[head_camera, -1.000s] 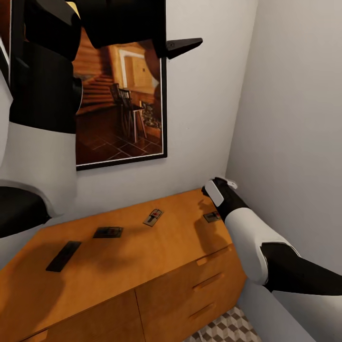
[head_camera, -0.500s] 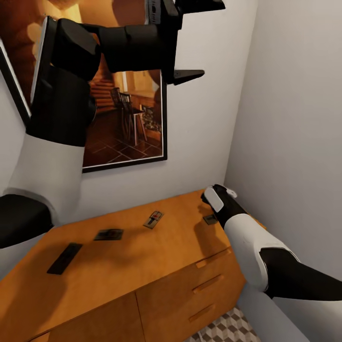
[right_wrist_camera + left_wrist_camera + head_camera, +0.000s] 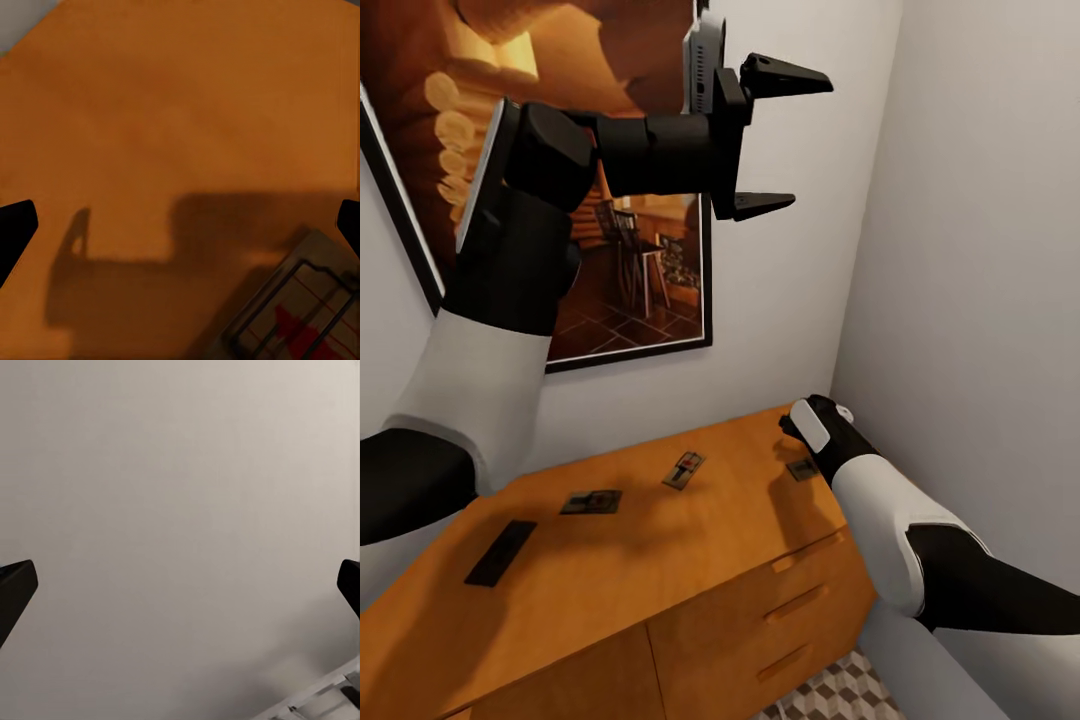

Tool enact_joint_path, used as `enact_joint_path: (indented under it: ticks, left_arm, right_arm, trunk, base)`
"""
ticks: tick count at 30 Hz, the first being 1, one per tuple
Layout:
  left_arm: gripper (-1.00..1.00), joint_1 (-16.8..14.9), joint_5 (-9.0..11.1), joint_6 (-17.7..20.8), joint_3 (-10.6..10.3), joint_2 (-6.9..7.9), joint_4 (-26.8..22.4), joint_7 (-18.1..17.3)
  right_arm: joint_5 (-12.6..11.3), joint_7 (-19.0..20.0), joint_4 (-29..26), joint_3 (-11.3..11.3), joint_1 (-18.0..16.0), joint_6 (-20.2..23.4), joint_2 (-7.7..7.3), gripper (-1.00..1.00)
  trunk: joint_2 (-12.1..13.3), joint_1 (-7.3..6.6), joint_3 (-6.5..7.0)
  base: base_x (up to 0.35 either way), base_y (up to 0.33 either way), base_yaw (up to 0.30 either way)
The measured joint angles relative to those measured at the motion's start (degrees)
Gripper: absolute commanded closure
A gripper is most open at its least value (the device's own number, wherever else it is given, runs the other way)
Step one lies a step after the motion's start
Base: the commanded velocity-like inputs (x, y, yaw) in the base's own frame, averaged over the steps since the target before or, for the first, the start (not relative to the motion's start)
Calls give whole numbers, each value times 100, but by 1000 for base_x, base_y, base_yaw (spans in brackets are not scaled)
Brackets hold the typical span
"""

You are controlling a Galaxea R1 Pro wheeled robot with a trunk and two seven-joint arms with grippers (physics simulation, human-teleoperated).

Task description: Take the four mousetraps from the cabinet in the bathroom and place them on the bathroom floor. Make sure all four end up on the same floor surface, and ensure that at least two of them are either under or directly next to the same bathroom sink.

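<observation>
Both tools apparently wide open, left tool (image 3: 785, 140), right tool (image 3: 180, 225) above mousetrap (image 3: 296, 311)

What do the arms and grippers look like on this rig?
Both arms alternate glossy white and matte black shell segments. The left gripper is black, with two pointed wedge-shaped fingers on a flat plate beside a grey camera block. The right wrist is black with a white oval panel.
</observation>
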Motion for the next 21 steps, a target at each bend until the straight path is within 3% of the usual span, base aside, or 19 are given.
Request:
enact_joint_path:
  ticks: [21]
  left_arm:
    - [-100, 4, 1, 1, -9, 0, -1, 0]
  right_arm:
    - [12, -13, -31, 17, 16, 14, 1, -100]
  trunk:
    - [842, -461, 377]
  base:
    - [0, 0, 0]
